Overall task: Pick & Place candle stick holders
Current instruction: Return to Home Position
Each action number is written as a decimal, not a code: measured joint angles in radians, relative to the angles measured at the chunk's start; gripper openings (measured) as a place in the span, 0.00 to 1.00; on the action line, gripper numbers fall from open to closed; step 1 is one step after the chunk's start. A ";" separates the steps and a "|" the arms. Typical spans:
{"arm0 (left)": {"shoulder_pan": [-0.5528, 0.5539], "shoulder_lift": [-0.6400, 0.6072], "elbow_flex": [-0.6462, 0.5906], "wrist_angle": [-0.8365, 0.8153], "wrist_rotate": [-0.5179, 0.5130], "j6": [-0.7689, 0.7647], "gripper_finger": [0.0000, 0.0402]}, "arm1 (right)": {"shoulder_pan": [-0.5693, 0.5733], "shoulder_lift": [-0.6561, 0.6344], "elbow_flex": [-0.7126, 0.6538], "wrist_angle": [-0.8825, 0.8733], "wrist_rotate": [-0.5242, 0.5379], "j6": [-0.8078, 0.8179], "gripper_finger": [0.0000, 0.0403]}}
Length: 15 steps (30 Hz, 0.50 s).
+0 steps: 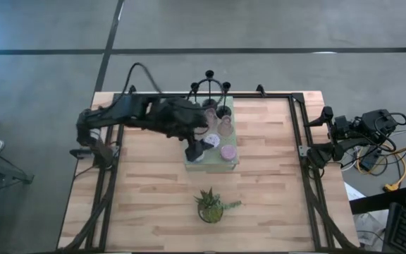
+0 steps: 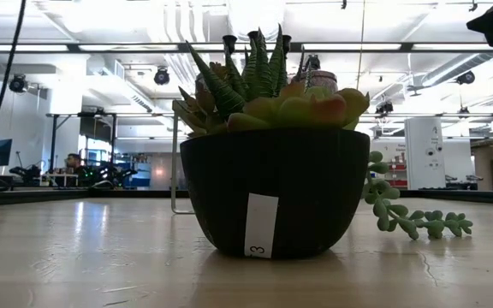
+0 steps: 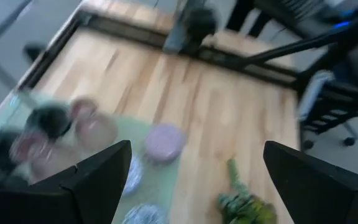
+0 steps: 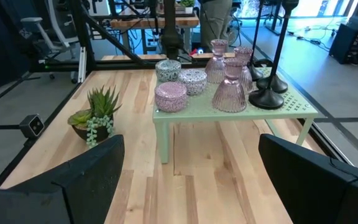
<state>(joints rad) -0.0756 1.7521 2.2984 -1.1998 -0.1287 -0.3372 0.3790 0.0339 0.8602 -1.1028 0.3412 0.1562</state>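
Note:
The pale green perforated mat (image 1: pixel 220 164) is a small raised stand at the table's middle. On it stand three slim black sticks (image 1: pixel 210 88), three pink glass holders (image 4: pixel 229 90) and three small round cups (image 4: pixel 170 96). My left gripper (image 3: pixel 194 186) is open and hangs above the stand's near left corner (image 1: pixel 192 150). The cups (image 3: pixel 164 142) lie ahead of its fingers, and it touches nothing. My right gripper (image 4: pixel 188 180) is open and empty at the table's right edge, facing the stand. In the low view only the sticks' tops (image 2: pixel 255 36) show, behind the plant.
A spiky green plant in a black pot (image 1: pixel 212 206) stands near the table's front middle, and it fills the low view (image 2: pixel 272 188). A black frame (image 1: pixel 298 134) runs along the table's edges. Bare wood lies to the left and right of the stand.

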 joint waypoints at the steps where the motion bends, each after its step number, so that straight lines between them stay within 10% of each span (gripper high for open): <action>1: -0.013 -0.013 -0.013 0.033 0.001 0.016 0.92 | 0.000 0.000 0.000 0.000 0.000 0.000 0.91; 15: -0.057 -0.133 -0.080 0.079 -0.056 0.034 0.92 | 0.000 0.000 0.000 0.000 0.000 0.000 0.91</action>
<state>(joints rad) -0.1327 1.6188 2.2189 -1.1211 -0.1848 -0.3030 0.3790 0.0341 0.8604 -1.1030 0.3408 0.1566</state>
